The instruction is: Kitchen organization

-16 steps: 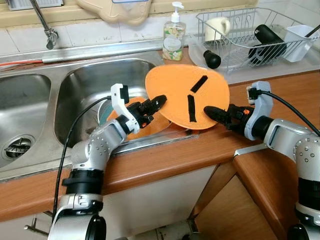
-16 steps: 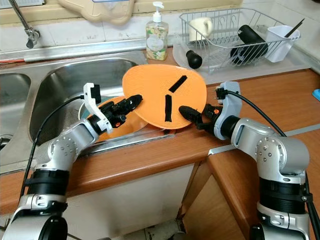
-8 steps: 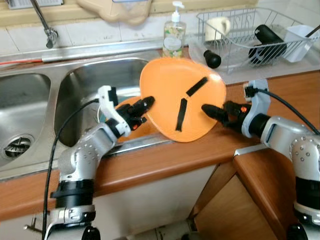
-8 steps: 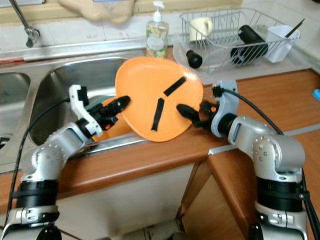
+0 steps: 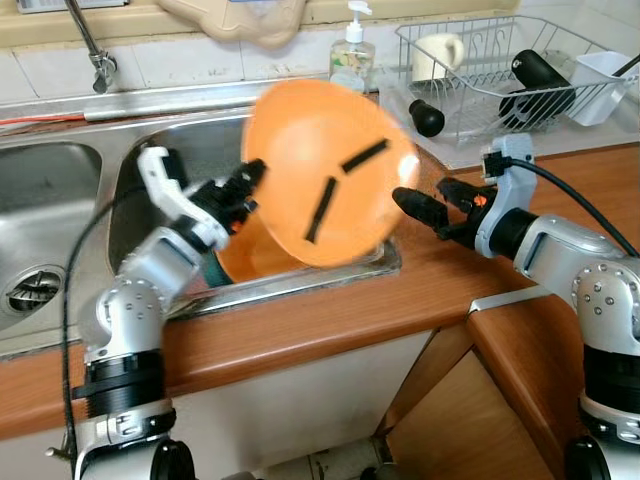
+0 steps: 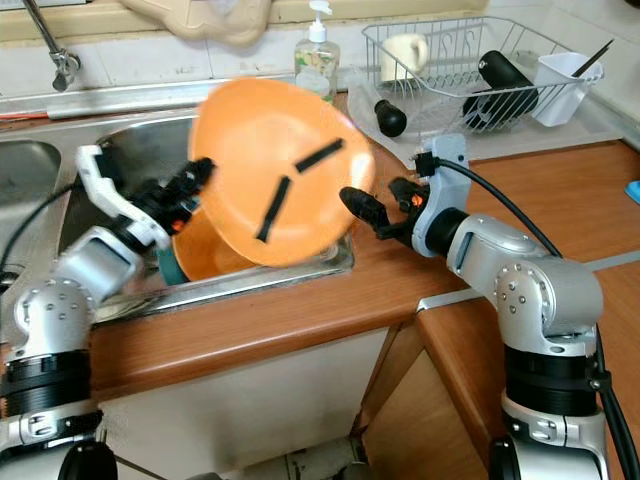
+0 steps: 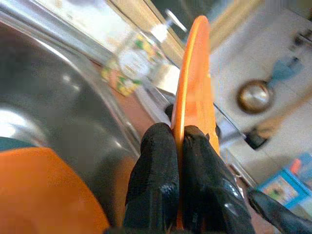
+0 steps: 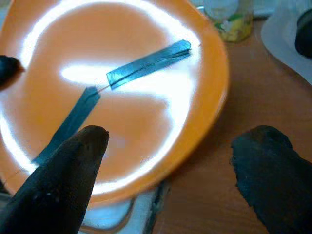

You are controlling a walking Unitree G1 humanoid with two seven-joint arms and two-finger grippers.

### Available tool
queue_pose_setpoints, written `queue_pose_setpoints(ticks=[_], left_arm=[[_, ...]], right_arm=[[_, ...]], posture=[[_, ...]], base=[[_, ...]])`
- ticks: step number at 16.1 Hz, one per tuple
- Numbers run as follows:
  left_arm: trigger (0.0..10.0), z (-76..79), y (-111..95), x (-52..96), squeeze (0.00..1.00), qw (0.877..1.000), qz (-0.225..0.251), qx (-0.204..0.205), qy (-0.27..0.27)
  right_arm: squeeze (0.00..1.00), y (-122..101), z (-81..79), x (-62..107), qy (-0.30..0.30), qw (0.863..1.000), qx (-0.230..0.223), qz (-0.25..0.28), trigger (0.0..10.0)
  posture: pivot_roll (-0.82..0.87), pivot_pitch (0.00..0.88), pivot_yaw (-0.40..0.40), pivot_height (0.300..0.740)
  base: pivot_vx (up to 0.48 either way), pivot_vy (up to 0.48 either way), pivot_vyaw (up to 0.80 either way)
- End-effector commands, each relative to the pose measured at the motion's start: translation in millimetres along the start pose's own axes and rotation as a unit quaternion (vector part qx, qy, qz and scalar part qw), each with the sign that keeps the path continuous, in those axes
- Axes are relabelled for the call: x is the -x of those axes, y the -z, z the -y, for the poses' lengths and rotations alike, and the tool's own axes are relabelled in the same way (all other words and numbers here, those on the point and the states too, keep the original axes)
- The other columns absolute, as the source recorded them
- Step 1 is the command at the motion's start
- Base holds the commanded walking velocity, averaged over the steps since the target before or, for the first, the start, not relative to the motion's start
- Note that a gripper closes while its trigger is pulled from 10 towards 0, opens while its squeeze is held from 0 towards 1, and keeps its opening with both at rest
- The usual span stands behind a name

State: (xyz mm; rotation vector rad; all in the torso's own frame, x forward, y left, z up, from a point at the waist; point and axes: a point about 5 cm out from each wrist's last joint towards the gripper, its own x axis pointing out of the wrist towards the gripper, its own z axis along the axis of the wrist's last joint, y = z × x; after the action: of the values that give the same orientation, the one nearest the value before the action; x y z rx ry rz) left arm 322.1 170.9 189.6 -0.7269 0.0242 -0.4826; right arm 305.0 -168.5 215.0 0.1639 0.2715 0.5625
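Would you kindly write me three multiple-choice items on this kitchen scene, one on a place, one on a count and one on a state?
1. Where does the soap bottle stand?
A. behind the sink, beside the dish rack
B. inside the sink
C. on the floor

2. How many black strips are on the orange plate?
A. none
B. two
C. five

3. How is the plate held?
A. the left tool pinches its rim
B. the right tool clamps it
C. it lies flat on the counter

Answers: 1 A, the bottle sits on the ledge behind the sink, left of the rack. 2 B, the right wrist view shows two strips. 3 A, the left wrist view shows both fingers shut on the rim, while the right tool stands open beside the plate.
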Motion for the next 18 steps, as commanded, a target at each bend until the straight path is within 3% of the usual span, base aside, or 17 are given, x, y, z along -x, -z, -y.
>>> queue_pose_setpoints(ticks=[1,4,6,12,16,17,18], left_arm=[[0.0,3.9,-17,-0.9,0.00,0.999,0.036,-0.006,0.002],[0.0,-14.2,-32,3.4,0.00,0.995,0.071,-0.018,-0.060],[0.0,-27.7,-37,3.4,0.00,0.992,0.069,-0.020,-0.100],[0.0,-60.8,-17,-4.5,0.00,0.978,0.002,-0.048,-0.203],[0.0,-69.6,-6,-7.1,0.00,0.971,-0.027,-0.030,-0.235],[0.0,-72.7,0,-9.7,0.00,0.968,-0.054,-0.033,-0.243],[9.5,-74.3,3,-10.3,0.00,0.965,-0.068,-0.039,-0.251]], right_arm=[[0.00,-8,-6.0,2.5,-0.014,1.000,0.021,0.016,10.0],[0.00,-7,-14.2,5.7,-0.032,0.998,0.054,0.008,10.0],[0.00,-7,-18.7,5.9,-0.042,0.996,0.075,0.002,10.0],[0.00,6,-43.0,10.3,-0.120,0.981,0.148,-0.040,10.0],[0.00,10,-49.2,11.9,-0.139,0.977,0.156,-0.045,10.0],[0.00,12,-49.8,11.5,-0.140,0.977,0.157,-0.047,10.0],[0.00,13,-50.1,11.3,-0.139,0.976,0.158,-0.047,10.0]], posture=[[-0.17,0.000,0.018,0.740],[-0.17,0.000,0.017,0.740],[-0.17,0.000,0.015,0.740],[-0.19,0.000,0.024,0.740],[-0.19,0.000,0.033,0.740],[-0.19,0.000,0.040,0.740],[-0.19,0.000,0.043,0.740]], base=[[0.000,0.000,0.00],[0.000,0.000,0.00],[0.000,0.000,0.00],[0.000,0.000,0.00],[0.000,0.000,0.00],[0.000,0.000,0.00],[0.000,0.000,0.00]])
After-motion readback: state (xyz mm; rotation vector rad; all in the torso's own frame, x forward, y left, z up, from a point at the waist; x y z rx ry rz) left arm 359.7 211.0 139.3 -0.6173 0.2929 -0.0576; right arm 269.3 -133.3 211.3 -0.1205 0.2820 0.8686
